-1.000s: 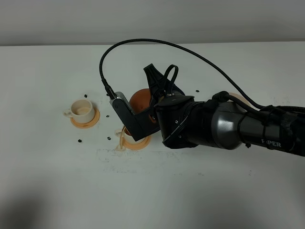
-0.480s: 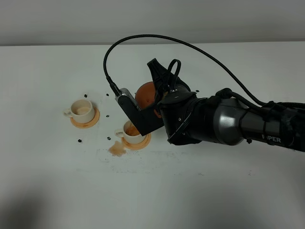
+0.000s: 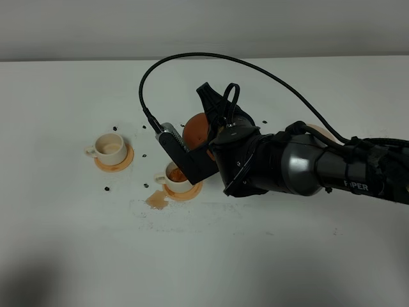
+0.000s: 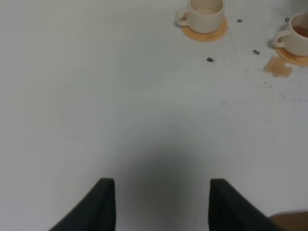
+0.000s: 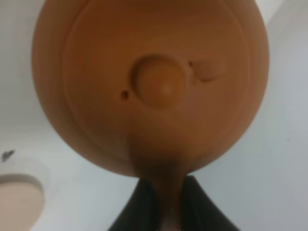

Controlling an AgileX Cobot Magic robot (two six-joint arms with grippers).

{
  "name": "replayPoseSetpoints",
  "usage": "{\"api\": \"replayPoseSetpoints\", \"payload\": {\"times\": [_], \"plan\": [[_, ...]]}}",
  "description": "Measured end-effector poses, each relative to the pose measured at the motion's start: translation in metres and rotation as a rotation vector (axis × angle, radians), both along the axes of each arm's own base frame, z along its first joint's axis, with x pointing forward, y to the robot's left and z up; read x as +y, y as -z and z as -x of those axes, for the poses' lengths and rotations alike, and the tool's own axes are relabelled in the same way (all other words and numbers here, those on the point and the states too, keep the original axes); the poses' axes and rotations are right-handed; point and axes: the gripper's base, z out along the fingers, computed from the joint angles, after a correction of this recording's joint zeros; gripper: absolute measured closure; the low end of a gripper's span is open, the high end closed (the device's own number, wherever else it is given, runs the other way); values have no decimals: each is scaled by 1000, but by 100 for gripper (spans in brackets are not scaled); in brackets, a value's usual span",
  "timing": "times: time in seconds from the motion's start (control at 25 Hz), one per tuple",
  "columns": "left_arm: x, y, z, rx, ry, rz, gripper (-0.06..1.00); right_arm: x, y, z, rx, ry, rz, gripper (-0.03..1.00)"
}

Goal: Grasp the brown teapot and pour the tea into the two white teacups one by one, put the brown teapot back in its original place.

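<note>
Just behind the tea-filled teacup (image 3: 176, 174), the brown teapot (image 3: 195, 130) hangs in the right gripper (image 5: 162, 204), which pinches its handle. A puddle (image 3: 155, 200) lies beside that cup, so pouring into the other teacup (image 3: 110, 147), left of it, probably wants the spout centred and a slow tilt. The right arm reaches across, wrist rolled. The left gripper (image 4: 161, 202) is spread, well away.

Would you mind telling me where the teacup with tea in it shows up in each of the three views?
Exterior high: the teacup with tea sits left of centre, just below the brown teapot.
Left wrist: cut off at the picture's edge.
Right wrist: not identifiable; the brown teapot fills the picture.
Shared landmark: the tea puddle beside this cup's coaster, also seen in the left wrist view.
</note>
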Motion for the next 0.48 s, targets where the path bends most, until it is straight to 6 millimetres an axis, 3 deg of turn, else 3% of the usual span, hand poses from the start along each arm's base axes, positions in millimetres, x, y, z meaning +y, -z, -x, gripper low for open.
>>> {"api": "replayPoseSetpoints", "payload": {"times": [0.48], "plan": [[0, 0, 0, 0, 1, -1, 48, 2, 13, -2, -3, -16, 35, 85]]}}
